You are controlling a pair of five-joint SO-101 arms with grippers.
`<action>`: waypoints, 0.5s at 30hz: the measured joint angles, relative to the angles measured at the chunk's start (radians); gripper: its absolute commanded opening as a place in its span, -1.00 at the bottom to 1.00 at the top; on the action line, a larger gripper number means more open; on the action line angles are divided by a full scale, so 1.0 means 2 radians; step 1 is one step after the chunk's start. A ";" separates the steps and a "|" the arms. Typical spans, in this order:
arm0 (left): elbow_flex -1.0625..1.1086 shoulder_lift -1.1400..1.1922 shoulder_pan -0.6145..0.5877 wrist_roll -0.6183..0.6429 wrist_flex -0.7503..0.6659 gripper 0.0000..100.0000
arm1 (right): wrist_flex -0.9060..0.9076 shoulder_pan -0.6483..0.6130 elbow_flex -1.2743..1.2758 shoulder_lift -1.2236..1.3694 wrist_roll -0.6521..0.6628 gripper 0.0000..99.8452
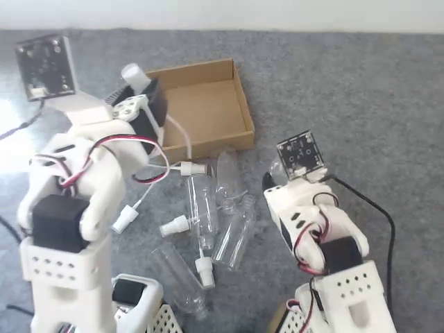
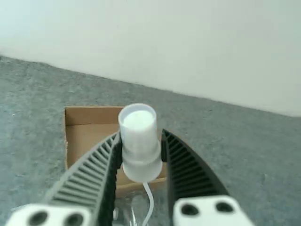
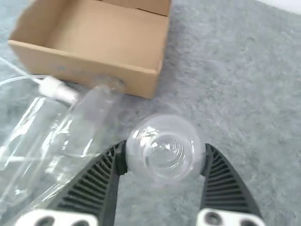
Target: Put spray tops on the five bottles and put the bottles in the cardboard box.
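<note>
Left gripper (image 2: 139, 143) clamps a spray top (image 2: 137, 123) upright. Right gripper (image 3: 164, 160) clamps one bottle (image 3: 164, 148), probably for mating. Cardboard box (image 1: 244, 104) sits at 12 o'clock from the loose bottles (image 1: 201, 201).

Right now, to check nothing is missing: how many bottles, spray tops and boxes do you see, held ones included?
Clear bottles: 5 (one in the right gripper)
Spray tops: 5 (one in the left gripper)
Cardboard box: 1
Total: 11
</note>
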 measured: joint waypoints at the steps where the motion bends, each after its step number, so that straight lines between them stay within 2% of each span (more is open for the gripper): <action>1: 0.000 0.000 0.007 0.008 -0.005 -0.97 | 0.007 -0.005 0.000 -0.010 0.002 -0.70; 15: 0.000 0.000 0.113 0.042 -0.043 -0.97 | 0.050 -0.076 0.064 -0.179 0.045 -0.70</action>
